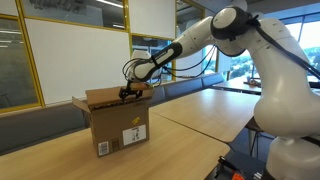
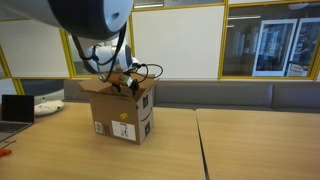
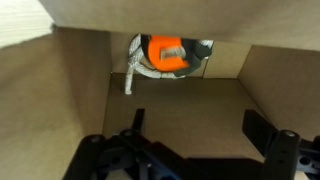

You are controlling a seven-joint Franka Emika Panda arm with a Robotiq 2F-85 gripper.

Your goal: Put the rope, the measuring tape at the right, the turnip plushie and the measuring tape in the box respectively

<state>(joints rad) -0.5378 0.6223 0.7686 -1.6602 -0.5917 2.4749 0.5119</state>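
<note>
The claw [image 3: 197,122] hangs released and empty over the open box [image 3: 60,85]; inside, the rope [image 3: 133,72] and an orange measuring tape [image 3: 165,52] lie touching against one wall.

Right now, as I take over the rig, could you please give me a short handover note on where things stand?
Gripper: fingers open and empty, hovering over the open brown cardboard box.
In the box: thin white rope and orange measuring tape, together against one wall.
Done: those two are in.
Left: turnip plushie and the other measuring tape; neither is clearly visible in any view.
</note>
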